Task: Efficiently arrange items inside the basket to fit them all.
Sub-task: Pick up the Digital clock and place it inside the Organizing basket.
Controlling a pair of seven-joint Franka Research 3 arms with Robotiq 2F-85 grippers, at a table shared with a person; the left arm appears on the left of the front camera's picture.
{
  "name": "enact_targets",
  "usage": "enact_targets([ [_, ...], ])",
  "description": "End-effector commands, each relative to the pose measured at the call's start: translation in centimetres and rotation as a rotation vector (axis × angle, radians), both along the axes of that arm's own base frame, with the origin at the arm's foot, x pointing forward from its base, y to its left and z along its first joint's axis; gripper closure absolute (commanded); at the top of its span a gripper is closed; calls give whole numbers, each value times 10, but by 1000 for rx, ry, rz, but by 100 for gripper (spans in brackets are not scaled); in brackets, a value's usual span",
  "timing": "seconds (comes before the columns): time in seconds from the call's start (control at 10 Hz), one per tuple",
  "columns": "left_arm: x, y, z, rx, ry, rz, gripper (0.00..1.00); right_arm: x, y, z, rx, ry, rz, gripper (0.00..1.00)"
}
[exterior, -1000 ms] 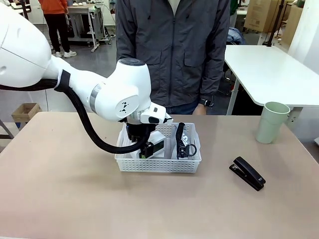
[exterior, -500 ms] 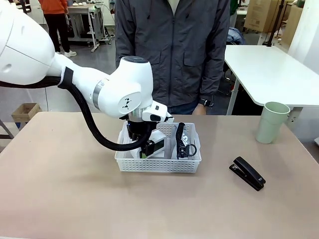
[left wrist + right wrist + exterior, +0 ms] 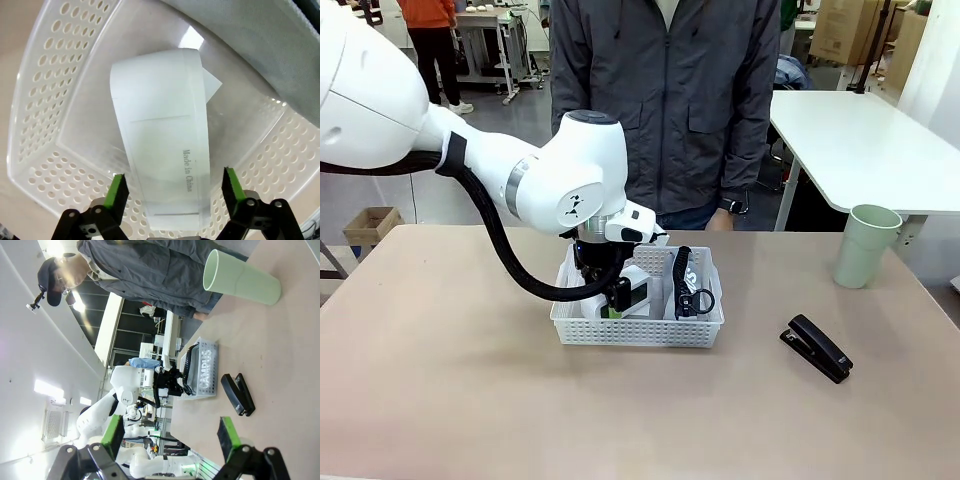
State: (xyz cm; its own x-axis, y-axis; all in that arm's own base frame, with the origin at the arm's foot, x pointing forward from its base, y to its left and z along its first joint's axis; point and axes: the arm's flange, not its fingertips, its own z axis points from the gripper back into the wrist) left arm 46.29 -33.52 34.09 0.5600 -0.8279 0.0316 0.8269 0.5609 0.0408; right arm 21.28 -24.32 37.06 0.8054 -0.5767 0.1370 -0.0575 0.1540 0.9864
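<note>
Four items, one table [image 3: 450, 380]: the basket [image 3: 638, 330] at centre holds the pouch [image 3: 692, 283] on edge and the white device [image 3: 160, 145] beside it. Our left gripper [image 3: 175, 186] straddles the device, spread wide, gripping nothing; right gripper [image 3: 170, 432] gapes empty. Outside, right: cup [image 3: 865, 246] and stapler [image 3: 817, 348]. We judge the cup light, stiff: pinch its rim.

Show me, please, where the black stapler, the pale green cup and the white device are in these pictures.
black stapler [image 3: 817, 348], front view, middle of its top arm.
pale green cup [image 3: 865, 250], front view, middle of its side wall.
white device [image 3: 160, 145], left wrist view, middle of its broad upper face.
</note>
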Motion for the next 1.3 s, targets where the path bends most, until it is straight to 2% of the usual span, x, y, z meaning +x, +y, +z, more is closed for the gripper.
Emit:
enact_targets([
  [0.0,-4,6,12,-10,-32,3,0,3,-1,1,-2,-35,-6,0],
  [0.2,-16,20,41,-47,-53,-2,0,3,-1,1,-2,-35,-6,0],
  [0.3,-28,34,66,-93,-28,-31,0,3,-1,1,-2,-35,-6,0],
  [0.5,-43,94,121,-250,120,-85,0,3,-1,1,-2,-35,-6,0],
  [0.7,-44,189,156,-470,223,1,0,3,-1,1,-2,-35,-6,0],
  [0.8,-51,251,163,-613,239,83,0,3,-1,1,-2,-35,-6,0],
  [0.9,-60,308,164,-722,199,226,0,3,-1,1,-2,-35,-6,0],
  [1.0,-76,361,159,-824,172,393,0,3,-1,1,-2,-35,-6,0],
  [1.2,-110,441,133,-1048,162,572,0,3,-1,1,-2,-35,-6,0],
])
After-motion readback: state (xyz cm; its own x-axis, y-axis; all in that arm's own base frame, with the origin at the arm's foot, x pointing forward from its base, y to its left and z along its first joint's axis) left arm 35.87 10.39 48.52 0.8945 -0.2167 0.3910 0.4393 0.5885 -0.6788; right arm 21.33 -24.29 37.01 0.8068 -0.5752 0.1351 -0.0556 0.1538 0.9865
